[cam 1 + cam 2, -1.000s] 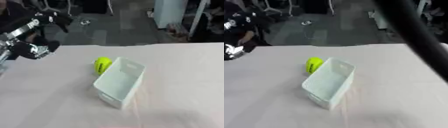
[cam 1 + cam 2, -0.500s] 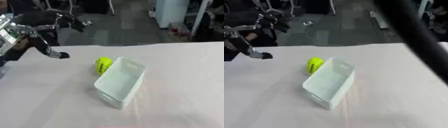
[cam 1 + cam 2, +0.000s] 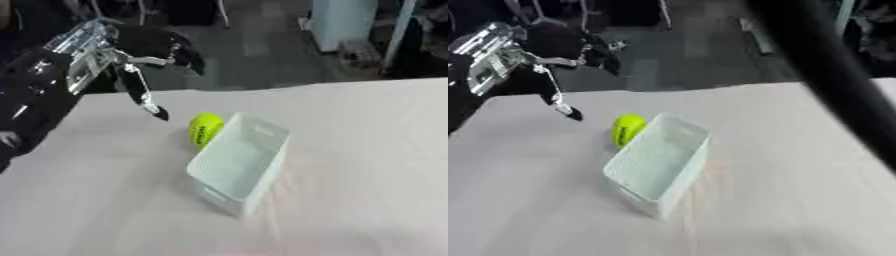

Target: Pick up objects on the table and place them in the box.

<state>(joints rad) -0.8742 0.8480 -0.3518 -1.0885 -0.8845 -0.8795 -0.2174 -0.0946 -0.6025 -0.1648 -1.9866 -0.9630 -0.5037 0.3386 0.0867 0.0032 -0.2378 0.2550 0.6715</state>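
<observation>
No readable text, brand or label anywhere: ball, box and cloth all showed none that could be made out.

Yellow-green ball sat on the table, touching or just beside the far-left long side of the box. It was outside the box, not in it. The box was a white open-top bin, lying diagonally on the cloth, interior empty as far as could be seen; the perforated wall pattern showed better in the right eye view.

Left hand was above the table's far-left area, in the air, up and left of the ball and apart from it. Fingers were spread, holding nothing; one finger pointed down toward the cloth, its tip near the ball but not touching.

Room: the table was bare to the right of the box and in front of it, wide open. The far table edge ran just behind the ball; beyond it was dark floor. The ball's left side was open, its right side blocked by the box wall.

View difference: the right eye view had a thick dark bar crossing diagonally at upper right; couldn't tell what it was. The left eye view didn't show it. Right hand was not visible in either view.
</observation>
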